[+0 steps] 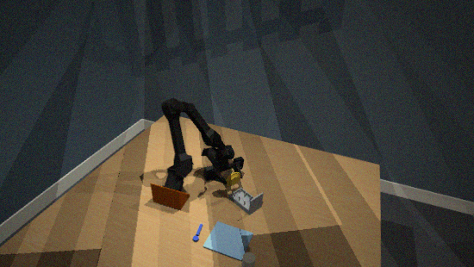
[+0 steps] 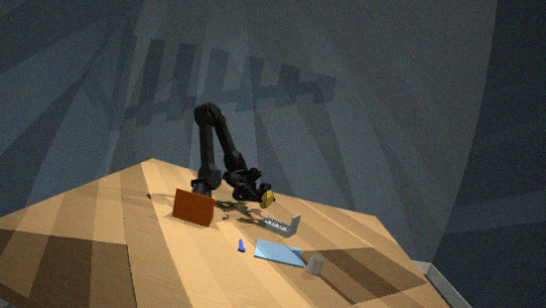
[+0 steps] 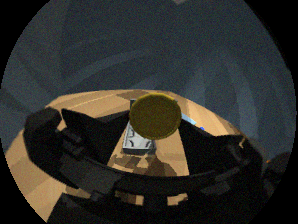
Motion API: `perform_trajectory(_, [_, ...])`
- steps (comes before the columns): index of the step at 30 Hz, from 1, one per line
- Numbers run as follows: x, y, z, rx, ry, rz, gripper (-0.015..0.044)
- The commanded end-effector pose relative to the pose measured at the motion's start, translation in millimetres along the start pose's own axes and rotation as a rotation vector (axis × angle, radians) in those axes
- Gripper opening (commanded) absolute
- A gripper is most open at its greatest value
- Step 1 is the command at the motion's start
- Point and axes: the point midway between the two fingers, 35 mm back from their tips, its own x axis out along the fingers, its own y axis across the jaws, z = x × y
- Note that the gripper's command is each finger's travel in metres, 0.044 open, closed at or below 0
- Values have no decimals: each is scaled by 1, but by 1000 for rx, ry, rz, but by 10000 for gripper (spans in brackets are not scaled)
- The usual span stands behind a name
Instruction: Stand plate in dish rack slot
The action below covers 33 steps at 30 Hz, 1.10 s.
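Wood fills the lower part of your top view: a striped, light-brown table (image 1: 302, 185) (image 2: 164, 268) (image 3: 90, 102), with darker patches at near left and near right. Beyond it you have a dim blue-grey wall (image 1: 241, 77) (image 2: 298, 149) (image 3: 105, 55) with broad streaks and bar-shaped shadows, and a pale strip (image 1: 86, 164) (image 2: 442, 283) running past the table's left and right sides. Your gripper (image 1: 233, 176) (image 2: 267, 199) (image 3: 154, 116) grasps the yellow plate (image 1: 233, 178) (image 2: 267, 199) (image 3: 155, 116) just beyond the grey dish rack (image 1: 258, 201) (image 2: 296, 226) (image 3: 139, 151). An orange block (image 1: 169, 196) (image 2: 194, 208) stands to the left; nearer you are a blue spoon-like piece (image 1: 197, 232) (image 2: 241, 245), a light-blue folded sheet (image 1: 226, 240) (image 2: 278, 252) (image 3: 188, 119) and a grey cylinder (image 1: 248, 259) (image 2: 315, 264).

In the exterior view, you see the table's far corner at left and its edge sloping down to the right, with the pale strip low at far right. Shadows of slats mark the wall. The plate is tilted up on edge in your gripper, above the table and outside the rack, on its far left side.

From the wrist, you look past the round plate between the dark fingers to the rack below it, with the table's curved-looking edge and the dark wall beyond. The plate hides part of the rack.
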Motion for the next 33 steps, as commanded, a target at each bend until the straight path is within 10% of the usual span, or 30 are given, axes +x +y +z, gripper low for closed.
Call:
perform_trajectory(1, [-6,3,-1,7,-46,81,0])
perform_trajectory(33, [7,13,-30,31,-86,181,0])
